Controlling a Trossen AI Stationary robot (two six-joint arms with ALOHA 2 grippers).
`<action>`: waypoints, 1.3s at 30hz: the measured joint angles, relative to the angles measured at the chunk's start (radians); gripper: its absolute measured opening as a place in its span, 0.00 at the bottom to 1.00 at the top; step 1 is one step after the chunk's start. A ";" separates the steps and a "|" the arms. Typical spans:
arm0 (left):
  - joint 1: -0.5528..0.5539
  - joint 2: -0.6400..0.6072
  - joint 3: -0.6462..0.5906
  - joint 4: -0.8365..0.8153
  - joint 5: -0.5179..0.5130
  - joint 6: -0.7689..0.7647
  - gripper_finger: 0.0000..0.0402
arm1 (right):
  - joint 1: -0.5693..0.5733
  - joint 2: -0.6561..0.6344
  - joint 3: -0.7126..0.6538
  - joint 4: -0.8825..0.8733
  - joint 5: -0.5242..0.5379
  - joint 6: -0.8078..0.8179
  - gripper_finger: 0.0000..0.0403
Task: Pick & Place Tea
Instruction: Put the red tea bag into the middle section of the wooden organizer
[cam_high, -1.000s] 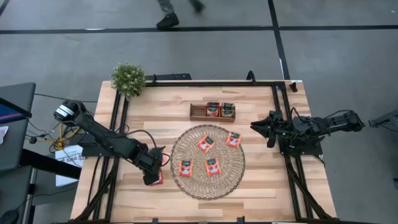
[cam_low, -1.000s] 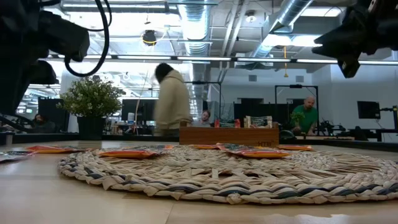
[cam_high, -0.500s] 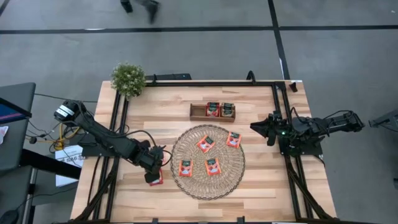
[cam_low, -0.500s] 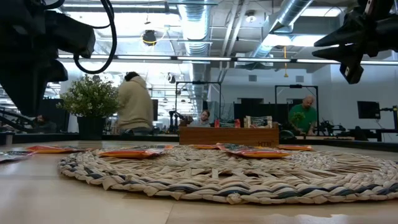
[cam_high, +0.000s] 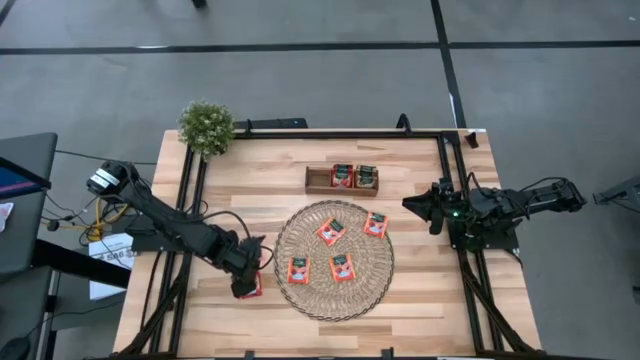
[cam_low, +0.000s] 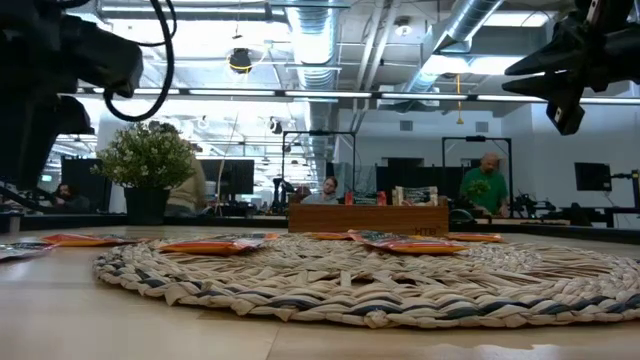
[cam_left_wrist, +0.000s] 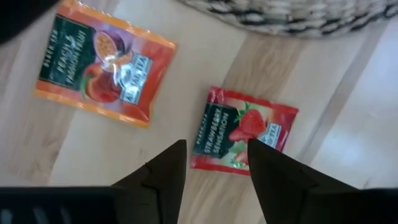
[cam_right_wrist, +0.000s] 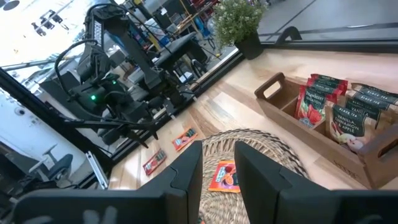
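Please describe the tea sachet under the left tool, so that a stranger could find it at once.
Start at the round mat and go to the bare wood on its left, where two sachets lie. The open left tool hovers over the red sachet, showing a strawberry; its neighbour, the orange sachet, shows other fruit.

Arms: my left arm (cam_high: 170, 228) and right arm (cam_high: 510, 205) are both matt black, jointed.
Cables: black loops trail along my links.
Fingers (cam_left_wrist: 163, 177): dark, wedge-shaped, tapering.
Light: a small green lamp glows on my right arm.
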 joint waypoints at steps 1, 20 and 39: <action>-0.006 0.006 0.000 0.001 0.000 0.000 0.40 | 0.000 0.000 0.000 0.000 0.000 0.000 0.21; -0.033 0.245 0.005 0.044 0.010 0.025 0.40 | 0.000 0.000 0.000 -0.005 -0.001 0.000 0.21; -0.033 0.230 -0.001 0.068 0.052 0.001 0.00 | 0.000 0.000 0.000 -0.012 -0.001 0.000 0.21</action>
